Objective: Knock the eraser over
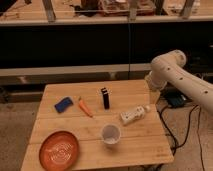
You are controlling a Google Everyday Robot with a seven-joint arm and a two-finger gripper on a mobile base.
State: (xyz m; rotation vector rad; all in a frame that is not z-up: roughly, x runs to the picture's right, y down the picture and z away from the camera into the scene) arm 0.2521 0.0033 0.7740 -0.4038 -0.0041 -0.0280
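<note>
The eraser (105, 98), a slim black block, stands upright on the wooden table (140, 145), a little behind its middle. My white arm comes in from the right and bends down to the table's far right corner. The gripper (151, 89) at its end hangs there, well to the right of the eraser and clear of it. It holds nothing and touches none of the objects.
Left of the eraser lie a carrot (85, 107) and a flat blue pad (63, 104). A white bottle (134, 114) lies on its side to the right. A white cup (111, 134) and an orange plate (59, 150) sit at the front. Cables run on the floor at right.
</note>
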